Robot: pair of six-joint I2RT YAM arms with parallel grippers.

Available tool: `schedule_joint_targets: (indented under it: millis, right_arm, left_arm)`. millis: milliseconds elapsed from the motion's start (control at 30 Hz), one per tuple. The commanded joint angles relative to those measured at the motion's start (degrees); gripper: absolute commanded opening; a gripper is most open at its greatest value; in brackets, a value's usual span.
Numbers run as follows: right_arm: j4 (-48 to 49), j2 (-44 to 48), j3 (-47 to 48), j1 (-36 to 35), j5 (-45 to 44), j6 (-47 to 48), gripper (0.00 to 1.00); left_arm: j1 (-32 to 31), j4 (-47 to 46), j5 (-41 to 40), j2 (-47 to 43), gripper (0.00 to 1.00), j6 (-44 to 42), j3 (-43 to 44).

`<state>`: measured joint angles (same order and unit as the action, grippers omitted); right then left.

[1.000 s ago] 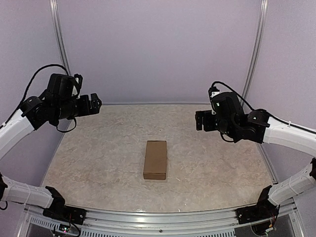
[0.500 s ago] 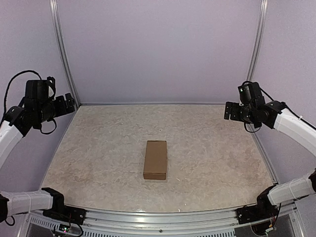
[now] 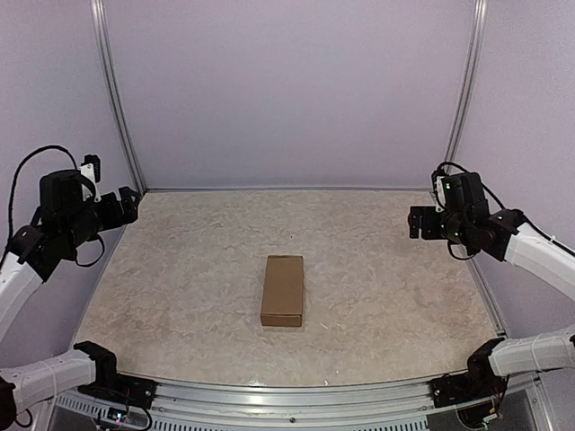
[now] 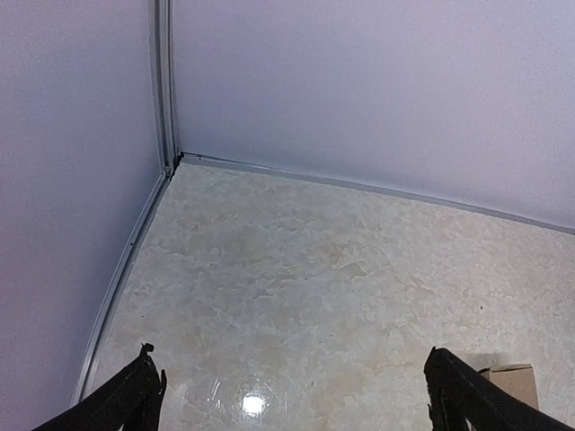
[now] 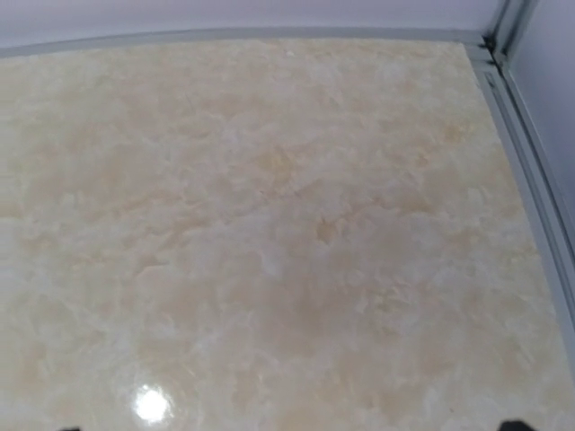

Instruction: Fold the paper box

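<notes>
A small oblong paper box (image 3: 283, 290) of plain brown cardboard lies flat in the middle of a glossy, marbled beige worktop (image 3: 180, 269). Both arms hang bent at the side edges, well apart from it. The left fingers (image 3: 128, 205) and right fingers (image 3: 416, 222) are spread wide, holding nothing.

Top camera overlooks the table (image 3: 180, 269); wrist cameras face its far corners.

Pale lilac walls (image 3: 287, 90) with metal corner rails (image 3: 467, 90) enclose a beige marbled tabletop (image 3: 377, 269).
</notes>
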<state>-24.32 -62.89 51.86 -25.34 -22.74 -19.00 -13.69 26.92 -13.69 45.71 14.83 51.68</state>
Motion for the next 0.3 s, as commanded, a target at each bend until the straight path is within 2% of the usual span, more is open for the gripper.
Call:
schedule_joint_targets:
  millis: [0,267]
  right_arm:
    - [4.5,2.4,-0.3,0.2,2.0,2.3,1.0]
    - [6.6,5.9,-2.6,0.2,6.1,3.6,1.0]
  left_arm:
    - [1.1,-2.7,2.7,-0.2,0.99,-1.1,-0.6]
    - [1.6,-2.3,3.0,0.7,0.99,-1.1,-0.5]
